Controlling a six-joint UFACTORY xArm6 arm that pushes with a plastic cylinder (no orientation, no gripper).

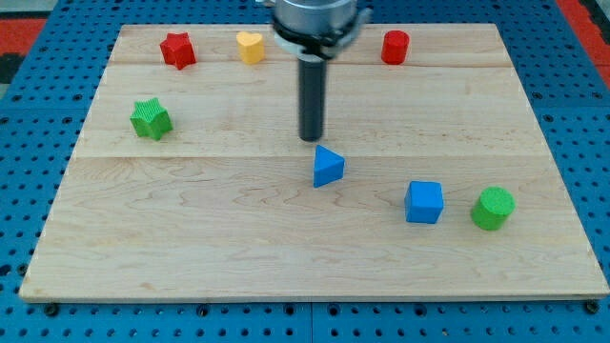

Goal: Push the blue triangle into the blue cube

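The blue triangle (328, 167) lies near the middle of the wooden board. The blue cube (424, 202) sits to its right and a little lower, with a gap of bare board between them. My tip (312, 140) is just above and slightly left of the blue triangle, very close to its top corner; I cannot tell whether it touches.
A green cylinder (493, 209) stands just right of the blue cube. A green star (151, 118) is at the left. A red star (177, 50), a yellow heart (250, 46) and a red cylinder (395, 47) line the top edge. The wooden board (191, 238) lies on a blue pegboard.
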